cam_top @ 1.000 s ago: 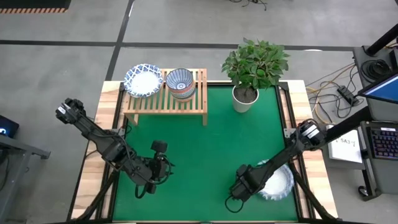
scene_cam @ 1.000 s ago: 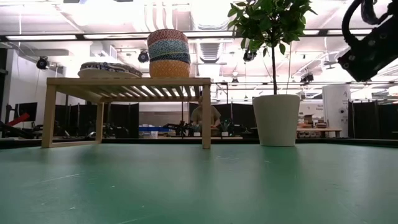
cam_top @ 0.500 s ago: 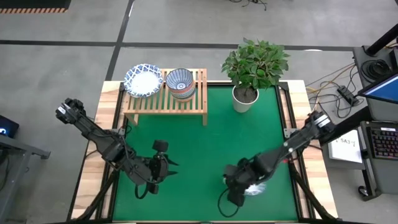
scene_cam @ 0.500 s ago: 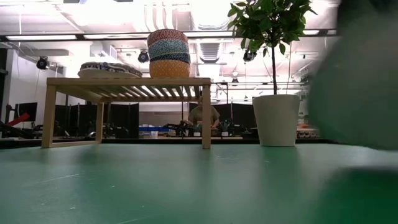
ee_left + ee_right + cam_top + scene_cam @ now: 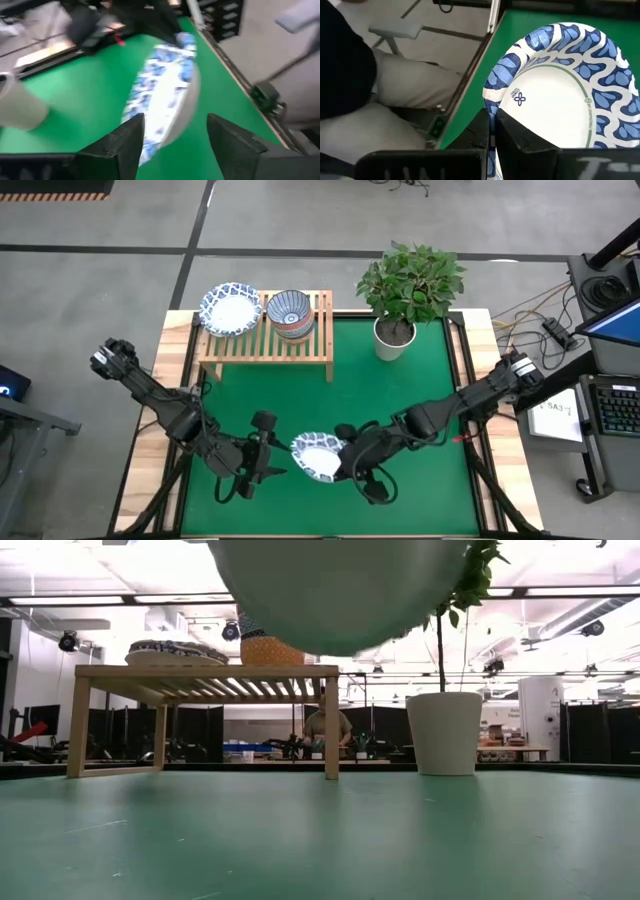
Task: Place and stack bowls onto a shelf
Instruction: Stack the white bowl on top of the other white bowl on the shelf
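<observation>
A wide white bowl with a blue patterned rim (image 5: pixel 318 455) hangs above the green table's near middle, open side up, with my right gripper (image 5: pixel 343 462) shut on it. The low view shows its white underside (image 5: pixel 340 590) high over the mat. My left gripper (image 5: pixel 272 448) stands open just left of the bowl, its fingers (image 5: pixel 125 145) on either side of the bowl's left rim (image 5: pixel 165 100); whether they touch it I cannot tell. On the wooden shelf (image 5: pixel 265 345) at the far left rest white bowls (image 5: pixel 230 308) and a stack of small patterned bowls (image 5: pixel 290 312). My right gripper pinches the bowl's rim (image 5: pixel 492 107) between its two fingers, one finger (image 5: pixel 530 140) on the inner face and the other under the rim outside. The fingers come in roughly level from the table's right. The bowl is lifted clear of the table, open side up.
A white plant pot (image 5: pixel 393 340) with a leafy plant stands at the far edge, right of the shelf. Open green mat (image 5: pixel 400 400) lies between shelf and arms. In the low view a person (image 5: pixel 325 728) shows far behind the table.
My right gripper has taken hold of the white bowl at the table's near right, lifted it clear and carried it toward the left to the near middle. My left gripper has opened wider and edged toward the bowl.
</observation>
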Action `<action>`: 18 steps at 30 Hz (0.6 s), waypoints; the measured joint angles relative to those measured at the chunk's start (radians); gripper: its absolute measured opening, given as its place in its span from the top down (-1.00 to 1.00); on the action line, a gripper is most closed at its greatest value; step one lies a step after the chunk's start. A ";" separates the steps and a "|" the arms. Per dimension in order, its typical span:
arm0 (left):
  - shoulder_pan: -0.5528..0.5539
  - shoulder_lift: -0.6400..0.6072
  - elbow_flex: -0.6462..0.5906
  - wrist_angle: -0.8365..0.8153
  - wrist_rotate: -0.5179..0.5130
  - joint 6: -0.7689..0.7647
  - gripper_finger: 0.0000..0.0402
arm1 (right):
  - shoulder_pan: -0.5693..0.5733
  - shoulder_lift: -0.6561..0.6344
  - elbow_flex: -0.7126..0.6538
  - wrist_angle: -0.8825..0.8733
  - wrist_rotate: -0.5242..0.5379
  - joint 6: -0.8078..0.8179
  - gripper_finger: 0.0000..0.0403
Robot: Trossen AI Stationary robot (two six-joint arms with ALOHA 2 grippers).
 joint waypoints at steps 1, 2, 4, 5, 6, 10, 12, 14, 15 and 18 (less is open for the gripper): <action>0.000 0.005 -0.001 0.000 0.020 0.007 -0.01 | -0.008 0.000 0.000 0.009 -0.002 -0.032 0.96; 0.000 0.010 -0.002 0.000 0.025 0.010 -0.04 | -0.015 0.000 0.000 0.026 -0.013 -0.066 0.96; 0.000 0.020 -0.002 0.005 0.023 0.009 -0.08 | -0.030 0.000 0.000 0.057 -0.059 -0.119 0.96; 0.002 0.024 -0.002 0.007 0.023 0.009 -0.09 | -0.036 0.000 0.003 0.062 -0.071 -0.136 0.96; 0.004 0.030 -0.002 0.010 0.021 0.008 -0.09 | -0.041 0.000 0.010 0.063 -0.075 -0.152 0.96; 0.005 0.054 -0.002 0.022 0.018 0.015 -0.02 | -0.057 -0.001 0.020 0.066 -0.097 -0.211 0.96; 0.004 0.062 -0.002 0.022 0.018 0.015 0.08 | -0.065 -0.001 0.020 0.064 -0.104 -0.230 0.96; 0.004 0.067 -0.002 0.022 0.017 0.015 0.26 | -0.072 -0.001 0.020 0.063 -0.102 -0.243 0.96; 0.005 0.069 -0.002 0.022 0.019 0.015 0.37 | -0.074 -0.001 0.020 0.062 -0.100 -0.249 0.96; 0.003 0.069 -0.002 0.021 0.030 0.014 0.81 | -0.089 -0.001 0.020 0.059 -0.098 -0.255 0.90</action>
